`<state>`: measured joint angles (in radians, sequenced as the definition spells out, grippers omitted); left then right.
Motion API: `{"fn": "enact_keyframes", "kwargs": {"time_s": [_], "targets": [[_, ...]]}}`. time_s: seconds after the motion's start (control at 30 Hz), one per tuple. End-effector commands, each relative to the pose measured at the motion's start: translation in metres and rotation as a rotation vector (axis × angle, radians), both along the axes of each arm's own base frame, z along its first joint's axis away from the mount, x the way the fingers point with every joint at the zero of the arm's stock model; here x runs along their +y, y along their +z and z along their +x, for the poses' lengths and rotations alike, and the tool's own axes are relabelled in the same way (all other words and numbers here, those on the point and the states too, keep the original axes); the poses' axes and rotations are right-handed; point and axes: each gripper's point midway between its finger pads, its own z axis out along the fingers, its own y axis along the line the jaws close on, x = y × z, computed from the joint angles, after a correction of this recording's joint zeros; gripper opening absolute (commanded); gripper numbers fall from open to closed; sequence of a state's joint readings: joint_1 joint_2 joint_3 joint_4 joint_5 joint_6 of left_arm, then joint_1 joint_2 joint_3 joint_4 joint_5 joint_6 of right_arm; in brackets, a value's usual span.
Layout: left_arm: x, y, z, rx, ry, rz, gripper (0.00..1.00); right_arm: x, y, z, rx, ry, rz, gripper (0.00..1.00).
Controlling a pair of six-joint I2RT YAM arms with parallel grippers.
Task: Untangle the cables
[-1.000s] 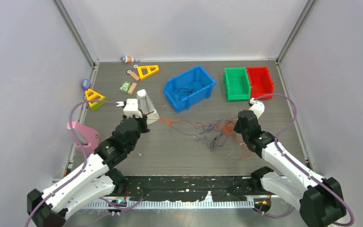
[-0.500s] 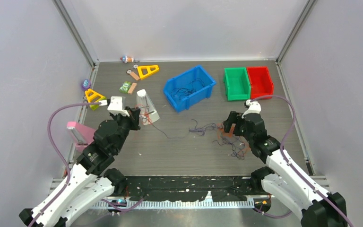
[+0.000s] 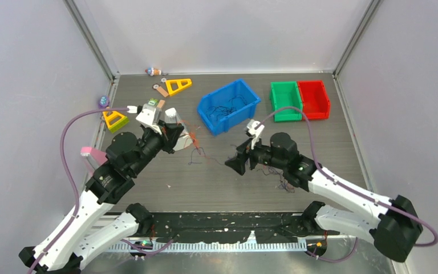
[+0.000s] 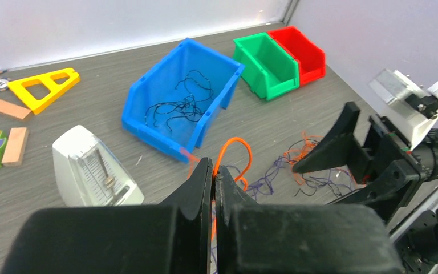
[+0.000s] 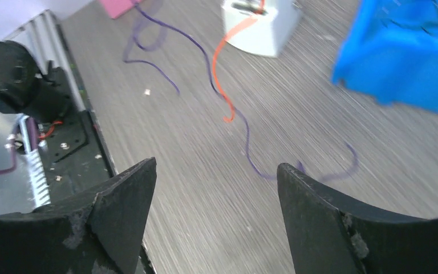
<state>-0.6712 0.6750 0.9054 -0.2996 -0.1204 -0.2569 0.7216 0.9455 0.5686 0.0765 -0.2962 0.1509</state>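
Grey table [image 3: 217,188] is showing cables [image 5: 213,65] drawn apart: right gripper [image 5: 215,165], newly spread, is swinging centre-frame; left gripper [image 4: 213,171] is clamping an orange one.

A robotics lab test cell: pale panels [image 3: 222,34] on aluminium posts [image 3: 90,40] box in a grey table [image 3: 217,191]. The left arm [image 3: 100,194] and right arm [image 3: 342,191] are bolted at 6 o'clock. A blue bin [image 3: 208,117], green bin [image 3: 275,103] and red bin [image 3: 325,100] sit from 12 to 1 o'clock.

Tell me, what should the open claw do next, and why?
Probably the right claw should ease down and close on the purple wire seen between its open jaws. The left claw pinches the orange wire, so both strands could then be pulled apart.
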Motion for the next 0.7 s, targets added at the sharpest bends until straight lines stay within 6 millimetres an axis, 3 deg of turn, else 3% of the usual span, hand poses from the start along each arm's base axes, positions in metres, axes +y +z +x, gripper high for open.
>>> {"fn": "enact_keyframes", "kwargs": {"time_s": [0.0, 0.27, 0.67], "targets": [[-0.009, 0.024, -0.011, -0.039, -0.081, -0.031, 0.0, 0.051, 0.065, 0.001, -0.219, 0.162, 0.107, 0.8], [-0.004, 0.036, -0.018, -0.053, -0.08, -0.044, 0.0, 0.095, 0.087, 0.013, -0.255, 0.19, 0.207, 0.71], [0.006, 0.057, -0.026, -0.09, -0.07, -0.054, 0.0, 0.137, 0.073, 0.019, -0.248, 0.278, 0.228, 0.57]]}}
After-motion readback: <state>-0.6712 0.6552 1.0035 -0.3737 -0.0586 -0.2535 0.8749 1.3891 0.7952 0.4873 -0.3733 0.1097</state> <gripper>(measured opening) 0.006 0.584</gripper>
